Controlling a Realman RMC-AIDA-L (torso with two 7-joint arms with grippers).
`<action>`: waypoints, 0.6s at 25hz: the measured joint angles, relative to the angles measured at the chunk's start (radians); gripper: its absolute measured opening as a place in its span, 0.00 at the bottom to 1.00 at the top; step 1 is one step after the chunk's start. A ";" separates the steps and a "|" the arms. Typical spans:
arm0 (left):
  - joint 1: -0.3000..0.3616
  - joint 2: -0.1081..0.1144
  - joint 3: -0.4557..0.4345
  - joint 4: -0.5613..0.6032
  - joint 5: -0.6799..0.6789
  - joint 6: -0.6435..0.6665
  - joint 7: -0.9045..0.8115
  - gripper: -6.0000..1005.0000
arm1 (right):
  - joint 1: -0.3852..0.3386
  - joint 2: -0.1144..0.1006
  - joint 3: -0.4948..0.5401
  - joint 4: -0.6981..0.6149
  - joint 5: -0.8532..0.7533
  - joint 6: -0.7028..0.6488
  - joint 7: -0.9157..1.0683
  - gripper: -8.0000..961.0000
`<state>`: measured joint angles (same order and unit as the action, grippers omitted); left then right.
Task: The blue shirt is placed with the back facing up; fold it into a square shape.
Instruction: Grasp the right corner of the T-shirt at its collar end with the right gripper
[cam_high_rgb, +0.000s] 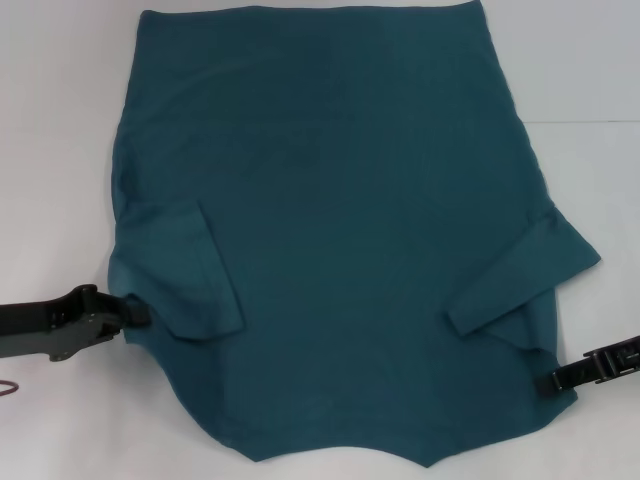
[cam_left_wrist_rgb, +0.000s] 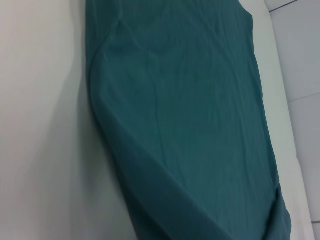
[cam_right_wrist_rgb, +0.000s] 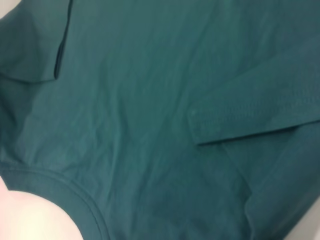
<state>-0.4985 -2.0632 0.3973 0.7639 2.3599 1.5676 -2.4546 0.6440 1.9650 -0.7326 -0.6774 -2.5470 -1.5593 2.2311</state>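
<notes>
Where sleeves fold inward, blue shirt (cam_high_rgb: 340, 200).

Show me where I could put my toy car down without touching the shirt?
Bare white table lies on the robot's left of the blue shirt, beyond the left gripper. More lies on its right, beyond the right gripper. The middle is all shirt, with both sleeves folded in, and both near corners are crowded by grippers.

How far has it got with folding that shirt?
Early on. Both sleeves of the blue shirt already lie folded inward over the body. In hand: the left gripper and right gripper sit at the shirt's near side edges, by the shoulders. Left: the body is still spread flat on the table, nowhere near a square.
</notes>
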 joint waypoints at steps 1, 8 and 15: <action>0.000 0.000 0.000 0.000 0.000 0.000 0.000 0.06 | 0.000 0.000 0.002 -0.001 0.000 -0.001 0.000 0.52; 0.000 0.000 -0.002 0.000 -0.001 0.000 -0.001 0.06 | -0.001 -0.006 0.006 0.003 0.000 0.005 0.002 0.34; 0.000 0.000 -0.012 -0.001 -0.004 0.008 0.002 0.06 | -0.009 -0.008 0.013 -0.005 0.005 -0.003 0.009 0.06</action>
<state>-0.4985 -2.0632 0.3850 0.7626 2.3562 1.5754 -2.4527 0.6352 1.9566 -0.7197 -0.6826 -2.5416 -1.5623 2.2401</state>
